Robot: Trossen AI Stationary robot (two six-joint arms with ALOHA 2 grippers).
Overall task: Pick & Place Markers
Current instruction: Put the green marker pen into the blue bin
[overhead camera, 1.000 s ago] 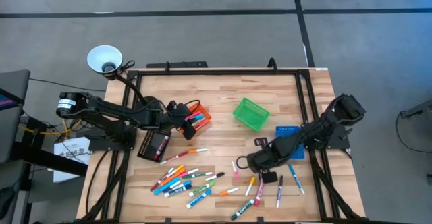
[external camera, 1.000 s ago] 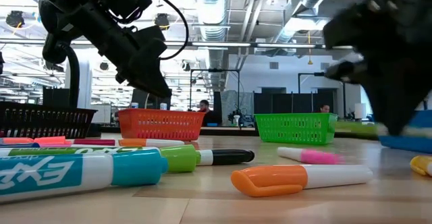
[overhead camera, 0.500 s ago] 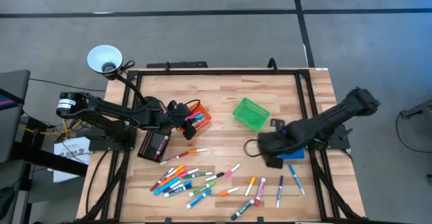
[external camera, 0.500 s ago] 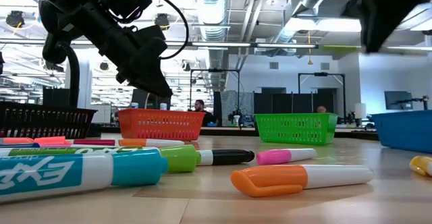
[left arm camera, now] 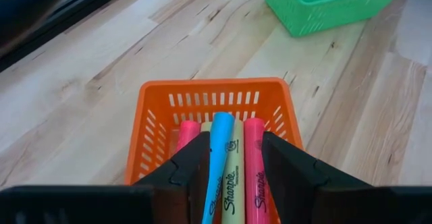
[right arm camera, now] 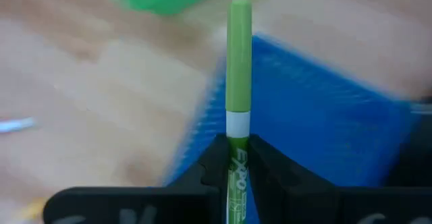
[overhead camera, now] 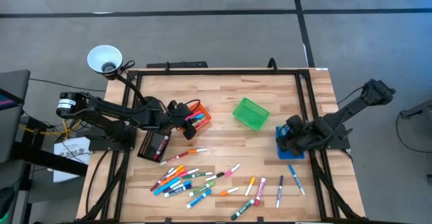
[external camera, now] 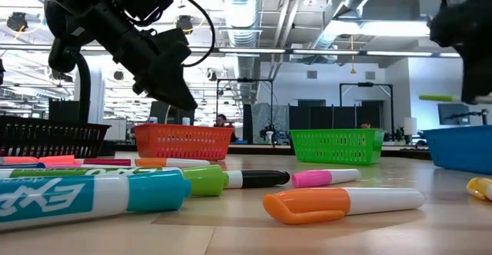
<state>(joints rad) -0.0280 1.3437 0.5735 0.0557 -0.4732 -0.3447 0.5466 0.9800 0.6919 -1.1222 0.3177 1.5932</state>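
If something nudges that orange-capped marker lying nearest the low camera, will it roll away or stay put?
The orange-capped marker looks round-bodied and lies on its side on the flat wooden table, so a sideways nudge would probably roll it. It appears rigid and slim, likely light, so it should slide easily. Nothing touches it nearby to stop it.
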